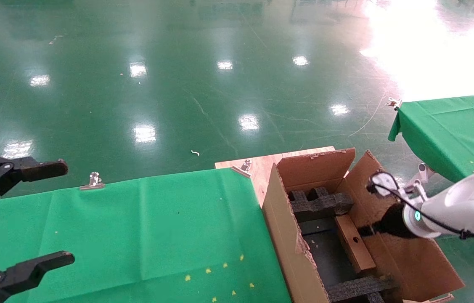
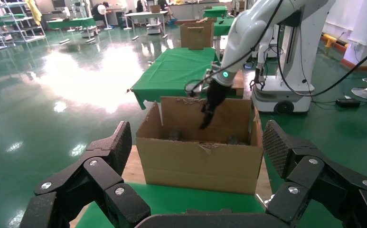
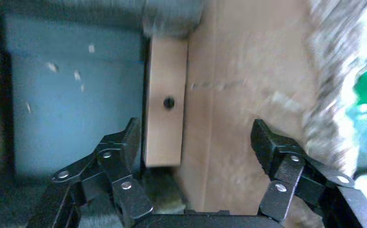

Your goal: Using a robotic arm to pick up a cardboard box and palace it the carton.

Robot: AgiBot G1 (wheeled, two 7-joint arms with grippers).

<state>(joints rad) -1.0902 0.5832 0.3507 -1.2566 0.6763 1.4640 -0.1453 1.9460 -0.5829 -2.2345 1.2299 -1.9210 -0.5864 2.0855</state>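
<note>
The cardboard box (image 1: 355, 243) lies inside the carton (image 1: 287, 235) at the lower right, its long axis running toward the lower right corner, hole up. The right gripper (image 3: 198, 142) hangs above, jaws wide, empty. The left gripper (image 1: 18, 219), lower left, is spread open, empty.

Right arm reaching low, left arm idle

The white right arm (image 1: 464, 206) angles downward, its right end effector (image 3: 195, 142) spread wide and holding nothing. The left end effector (image 1: 30, 214) hangs parked at the left, fingers (image 1: 43, 168) apart.
</note>
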